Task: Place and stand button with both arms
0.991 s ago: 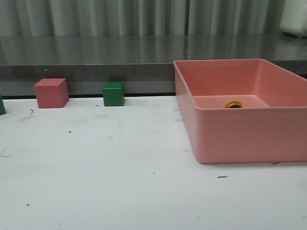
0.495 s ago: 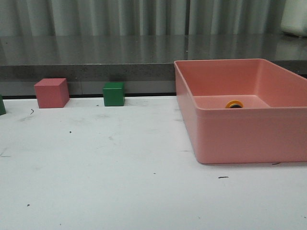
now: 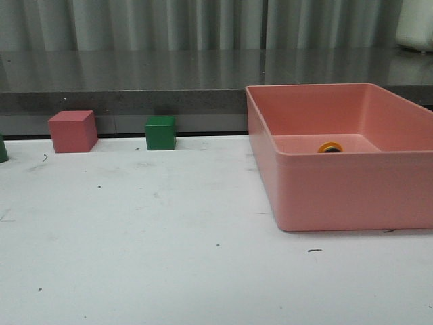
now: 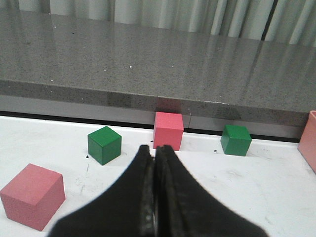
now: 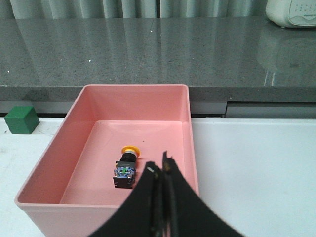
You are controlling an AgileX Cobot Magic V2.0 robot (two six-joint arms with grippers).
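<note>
One yellow-capped black push-button (image 5: 126, 168) is seen lying inside the single pink plastic bin (image 5: 59, 163) at right. Two pink cubes (image 4: 168, 130) and two green cubes (image 4: 104, 144) are counted at left. Both black grippers, left (image 4: 154, 157) and right (image 5: 160, 170), are clenched on nothing.

A pink bin (image 3: 338, 196) sits on a white table (image 3: 135, 237); well to its left, a green cube (image 3: 160, 133) and pink cube (image 3: 72, 131) line the grey counter (image 3: 135, 81).
</note>
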